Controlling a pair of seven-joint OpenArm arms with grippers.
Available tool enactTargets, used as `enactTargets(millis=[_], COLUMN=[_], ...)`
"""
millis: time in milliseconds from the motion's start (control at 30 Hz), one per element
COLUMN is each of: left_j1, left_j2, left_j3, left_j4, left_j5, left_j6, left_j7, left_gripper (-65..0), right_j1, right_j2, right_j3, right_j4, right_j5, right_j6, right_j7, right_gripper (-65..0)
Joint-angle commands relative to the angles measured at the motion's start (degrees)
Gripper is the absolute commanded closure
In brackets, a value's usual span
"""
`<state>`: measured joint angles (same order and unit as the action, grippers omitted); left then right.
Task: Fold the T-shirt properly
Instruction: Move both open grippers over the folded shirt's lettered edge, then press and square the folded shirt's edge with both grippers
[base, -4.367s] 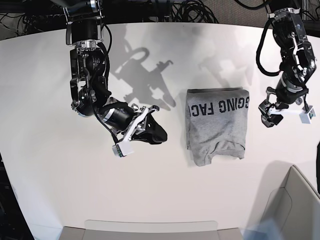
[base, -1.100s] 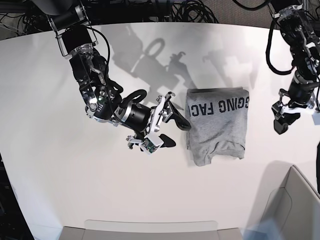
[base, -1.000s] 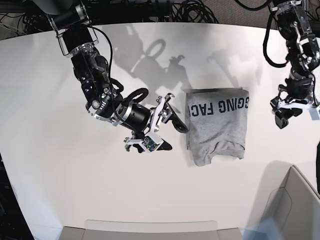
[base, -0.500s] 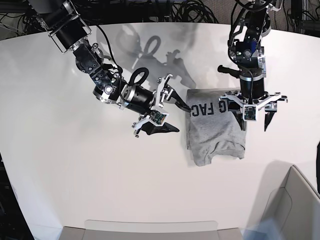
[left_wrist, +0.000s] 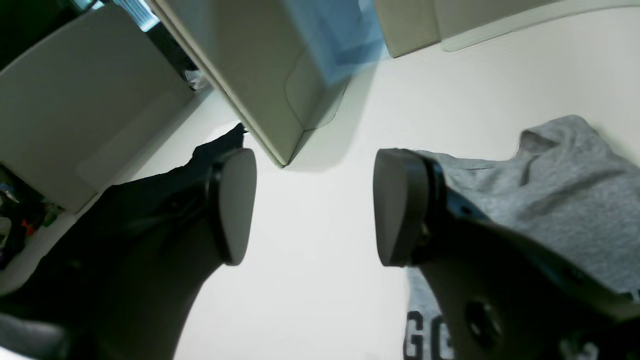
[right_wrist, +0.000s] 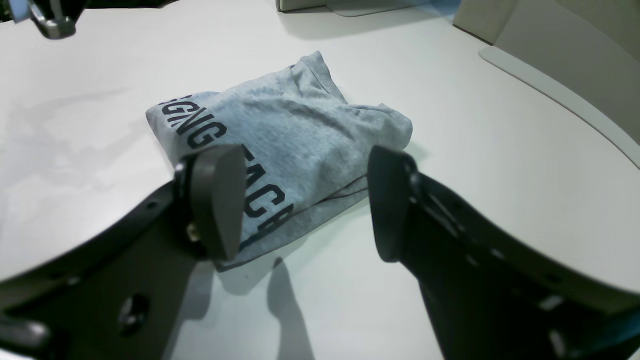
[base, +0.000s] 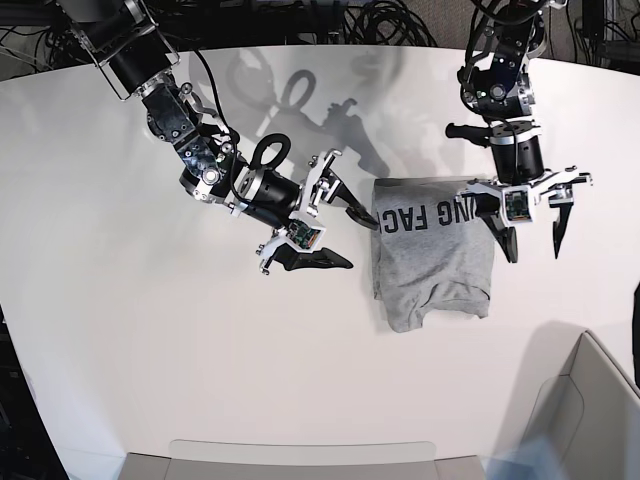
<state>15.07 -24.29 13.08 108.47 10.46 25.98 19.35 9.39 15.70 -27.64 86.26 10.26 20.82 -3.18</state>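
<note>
The grey T-shirt (base: 434, 252) is laid folded on the white table (base: 150, 350), lettering up; the left gripper (base: 530, 240) is spread wide over its edge, the right gripper (base: 340, 238) is gaping just beside it, nothing gripped

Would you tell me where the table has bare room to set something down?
Bare table spreads left of the right gripper and below the T-shirt. It is crowded around the shirt, with the left gripper at its right edge.
</note>
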Motion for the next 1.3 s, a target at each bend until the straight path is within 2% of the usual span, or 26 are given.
enactTargets(millis=[0,133,233,400,567,667,767,833,900,1267], left_j1=[-0.43,-0.43,-0.35,-0.35,-0.35,-0.35,-0.35,-0.35,-0.35,-0.35], left_j2=[-0.54,-0.54,-0.54,-0.54,-0.54,-0.54,-0.54,-0.54,-0.54,-0.45], left_j3=[-0.29,-0.29,-0.29,-0.29,-0.29,-0.29,-0.29,-0.29,-0.29,-0.38], left_j4=[1.03,1.03,1.03,1.03,1.03,1.03,1.03,1.03,1.03,1.03], left_j5=[1.01,1.01,1.01,1.01,1.01,1.01,1.01,1.01,1.01,1.01], left_j6=[0.79,0.79,0.79,0.79,0.79,0.88,0.88,0.88,0.88,0.88], left_j7=[-1.73,-1.73,-1.73,-1.55,-1.38,-1.29,-1.29,-1.29,-1.29,-1.20], left_gripper=[-35.2,-35.2,-35.2,-35.2,-35.2,-35.2,-35.2,-35.2,-35.2,-35.5], right_j1=[1.21,1.21,1.03,0.50,0.50,0.50,0.41,0.33,0.33,0.33], right_j2=[-0.10,-0.89,-1.15,-1.95,-1.95,-1.95,-1.95,-1.95,-1.86,-1.95], right_j3=[0.52,0.52,0.52,0.52,0.43,0.43,0.52,0.34,0.08,0.08], right_j4=[1.08,1.08,1.17,1.26,1.26,1.26,1.17,1.17,1.17,1.26], right_j5=[0.60,0.51,0.51,0.51,0.51,0.51,0.51,0.51,0.51,0.51], right_j6=[-0.12,-0.20,-0.20,-0.20,-0.20,-0.20,-0.20,-0.20,-0.12,-0.03], right_j7=[1.82,1.82,1.82,1.82,1.82,1.64,1.64,1.64,1.64,1.64], right_gripper=[-37.9,-34.6,-23.2,-0.3,0.0,-9.4,-25.3,-33.3,-37.9,-38.7])
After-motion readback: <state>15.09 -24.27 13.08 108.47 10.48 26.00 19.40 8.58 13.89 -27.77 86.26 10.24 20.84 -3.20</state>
